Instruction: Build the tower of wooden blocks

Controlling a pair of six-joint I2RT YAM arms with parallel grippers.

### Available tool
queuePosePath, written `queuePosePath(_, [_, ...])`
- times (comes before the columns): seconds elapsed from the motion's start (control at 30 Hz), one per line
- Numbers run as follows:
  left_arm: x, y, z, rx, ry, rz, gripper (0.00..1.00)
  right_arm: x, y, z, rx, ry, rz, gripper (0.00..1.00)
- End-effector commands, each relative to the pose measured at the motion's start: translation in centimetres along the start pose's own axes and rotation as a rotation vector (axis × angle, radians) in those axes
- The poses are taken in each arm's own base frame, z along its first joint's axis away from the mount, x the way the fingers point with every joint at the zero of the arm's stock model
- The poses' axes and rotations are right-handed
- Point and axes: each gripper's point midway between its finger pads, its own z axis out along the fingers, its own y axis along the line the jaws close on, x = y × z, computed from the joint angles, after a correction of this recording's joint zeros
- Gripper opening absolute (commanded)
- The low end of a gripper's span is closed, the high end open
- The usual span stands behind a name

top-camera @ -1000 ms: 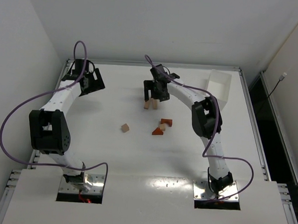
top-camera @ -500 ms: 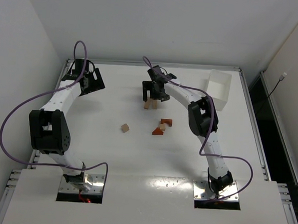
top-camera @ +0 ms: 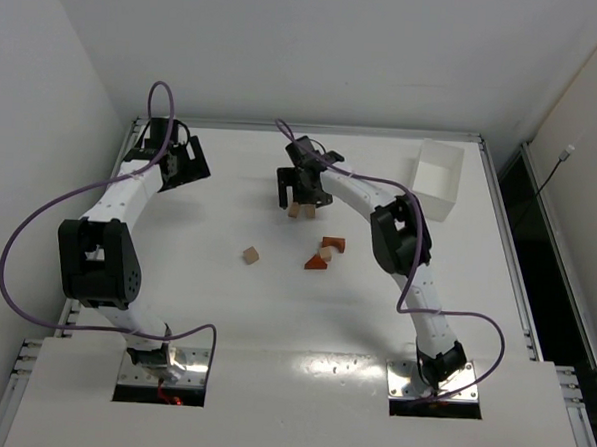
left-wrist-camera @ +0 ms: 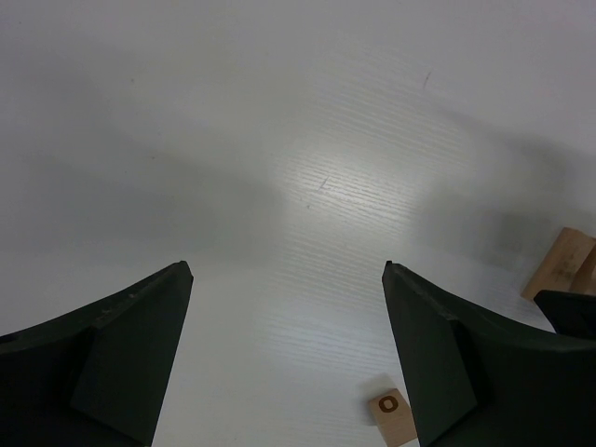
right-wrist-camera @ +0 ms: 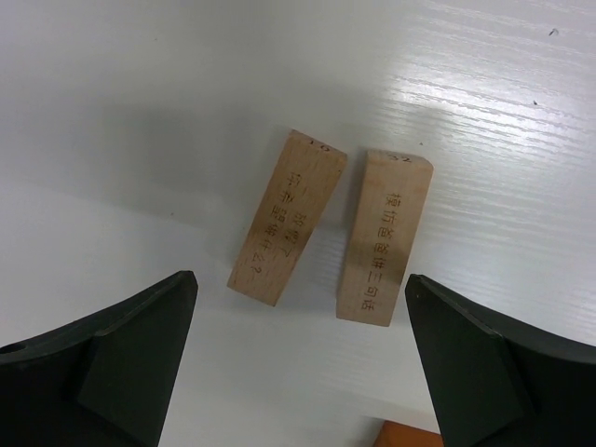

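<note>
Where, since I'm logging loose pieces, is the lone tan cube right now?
Top view: the lone tan cube lies mid-table, left of the reddish-brown wedge and apart from it, nearer the robot than the two tan blocks.

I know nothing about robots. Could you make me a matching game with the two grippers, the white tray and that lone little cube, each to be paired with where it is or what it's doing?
Things
1. left gripper
2. right gripper
3. white tray
4. lone tan cube

Places or states
A. at the far right corner of the table
B. open, over two tan blocks lying side by side
C. by itself, left of the reddish-brown wedge
D. open, over bare surface at the far left

Pairs: 1-D, 2-B, 3-A, 4-C
</note>
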Motion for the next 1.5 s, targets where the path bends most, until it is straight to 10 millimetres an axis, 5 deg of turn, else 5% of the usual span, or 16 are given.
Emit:
queuePosePath(0.0, [-1.9, -0.4, -1.0, 0.021, -0.062, -0.001, 0.81, -1.2, 0.0, -0.1, 0.034, -0.042, 0.014, 0.92])
queuePosePath(0.5, [-2.1, -0.6, -0.4, 0.040, -0.048, -0.006, 0.81, -0.8, -0.3, 1.8, 0.058, -0.034, 0.012, 0.92])
queuePosePath(0.8, [-2.1, -0.3, 0.2, 0.039, -0.037, -0.012, 0.81, -0.4, -0.7, 1.8, 0.073, -0.028, 0.010, 0.53])
queuePosePath(1.03, [-2.0, -0.5, 0.1, 0.047, -0.034, -0.012, 0.81, -0.4, -0.9, 1.6, 0.083, -0.031, 0.010, 0.38])
queuePosePath(1.23, [-1.7, -0.6, 0.4, 0.053, -0.022, -0.011, 0.81, 0.5, -1.5, 0.9, 0.102, -0.012, 0.026, 0.52])
queuePosePath(1.33, [-1.7, -0.6, 0.4, 0.053, -0.022, -0.020, 0.81, 0.2, -1.4, 0.1, 0.097, -0.022, 0.038, 0.80])
queuePosePath(1.47, [-1.7, -0.8, 0.4, 0.062, -0.019, -0.020, 0.81, -0.1, -0.5, -0.4, 0.075, -0.034, 0.044, 0.90])
